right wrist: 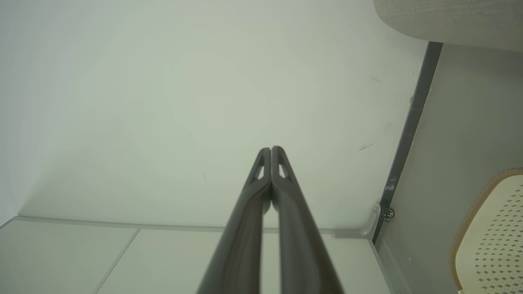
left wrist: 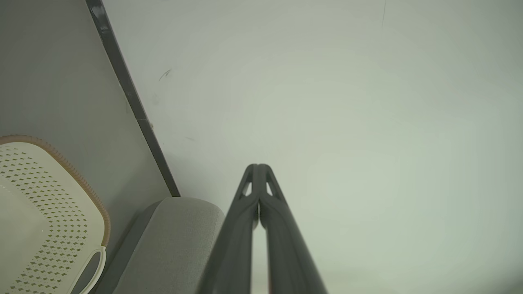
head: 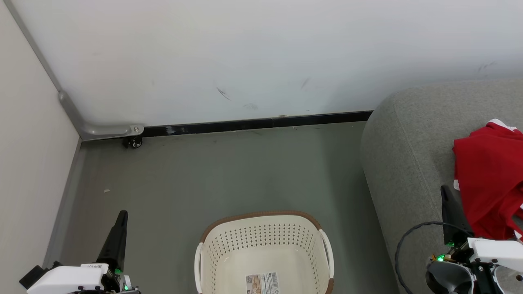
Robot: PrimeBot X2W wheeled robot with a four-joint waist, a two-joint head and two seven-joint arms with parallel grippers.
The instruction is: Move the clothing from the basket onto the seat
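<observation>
The clothing point(head: 490, 183) is lying on the grey seat point(head: 404, 163), and the basket point(head: 261, 239) is looking empty, so the job is looking done. Both arms' jaws are clenching shut, holding nothing.

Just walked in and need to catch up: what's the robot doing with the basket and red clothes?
The basket sits on the floor, its visible inside bare but for a label. The red clothing lies on the grey seat. The left gripper and right gripper are both shut and hold nothing.
</observation>
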